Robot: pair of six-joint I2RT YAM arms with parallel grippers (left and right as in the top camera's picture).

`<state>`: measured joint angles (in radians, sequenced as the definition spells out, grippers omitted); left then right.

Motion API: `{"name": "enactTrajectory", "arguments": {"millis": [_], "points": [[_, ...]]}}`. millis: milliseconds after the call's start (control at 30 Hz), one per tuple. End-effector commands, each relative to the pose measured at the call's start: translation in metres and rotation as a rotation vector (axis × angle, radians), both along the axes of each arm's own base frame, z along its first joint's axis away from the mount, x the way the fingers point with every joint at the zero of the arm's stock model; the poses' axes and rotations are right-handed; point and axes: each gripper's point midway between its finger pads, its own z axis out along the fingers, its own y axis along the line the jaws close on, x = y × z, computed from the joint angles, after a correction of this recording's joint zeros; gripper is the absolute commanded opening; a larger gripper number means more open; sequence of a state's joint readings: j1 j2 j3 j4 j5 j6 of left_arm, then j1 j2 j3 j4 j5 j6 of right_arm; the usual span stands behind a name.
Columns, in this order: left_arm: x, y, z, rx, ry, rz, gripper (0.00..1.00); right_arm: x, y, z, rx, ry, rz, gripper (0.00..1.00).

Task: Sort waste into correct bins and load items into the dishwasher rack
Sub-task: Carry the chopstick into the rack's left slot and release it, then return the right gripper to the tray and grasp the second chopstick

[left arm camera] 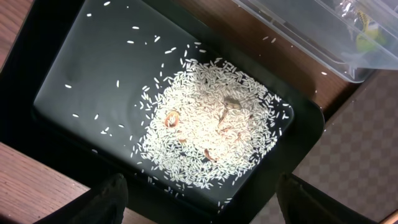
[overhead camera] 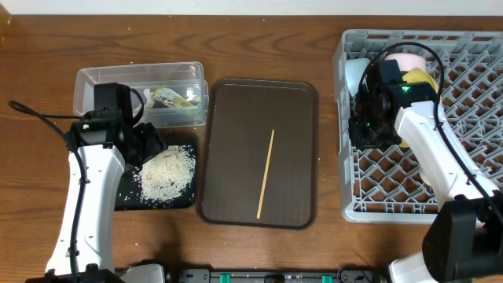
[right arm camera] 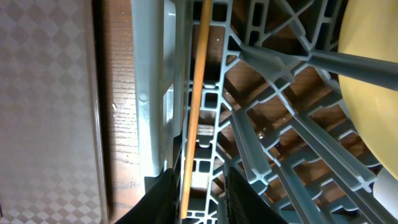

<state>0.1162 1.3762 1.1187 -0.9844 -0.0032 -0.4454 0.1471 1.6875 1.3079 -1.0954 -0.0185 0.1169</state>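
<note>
Loose white rice grains lie heaped in the shallow black tray, also in the left wrist view. My left gripper hovers open and empty over the tray. The clear tub behind it holds the green-and-yellow wrapper. One wooden chopstick lies on the brown serving tray. My right gripper is low inside the grey rack, open, with a second chopstick lying between its fingers along the rack wall.
In the rack a pale bowl, a pale cup and the yellow plate stand near my right arm; the plate's edge is close to my right fingers. I cannot make out the tissue.
</note>
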Motion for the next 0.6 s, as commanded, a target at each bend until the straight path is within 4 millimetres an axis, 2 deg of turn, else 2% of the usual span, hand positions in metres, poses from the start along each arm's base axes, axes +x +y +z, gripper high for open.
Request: {"name": "enactTrajectory", "arguments": {"millis": [0, 133, 200, 300, 433, 567], "points": [[-0.001, 0.002, 0.002, 0.004, -0.005, 0.011, 0.79, 0.012, 0.005, 0.025, 0.038, -0.081, 0.01, 0.26], [-0.001, 0.002, 0.002, 0.004, -0.005, 0.011, 0.79, 0.027, 0.035, 0.058, 0.182, -0.184, 0.052, 0.3], [-0.001, 0.002, 0.002, 0.004, -0.005, 0.011, 0.79, 0.034, 0.061, 0.074, 0.292, -0.242, 0.103, 0.32], [-0.001, 0.002, 0.002, 0.004, -0.005, 0.011, 0.79, 0.036, 0.101, 0.087, 0.408, -0.288, 0.187, 0.35], [-0.001, 0.002, 0.002, 0.004, -0.005, 0.011, 0.79, 0.029, 0.142, 0.079, 0.412, -0.276, 0.247, 0.39], [-0.001, 0.002, 0.002, 0.004, -0.005, 0.011, 0.79, 0.015, 0.174, 0.052, 0.346, -0.212, 0.25, 0.41]]}}
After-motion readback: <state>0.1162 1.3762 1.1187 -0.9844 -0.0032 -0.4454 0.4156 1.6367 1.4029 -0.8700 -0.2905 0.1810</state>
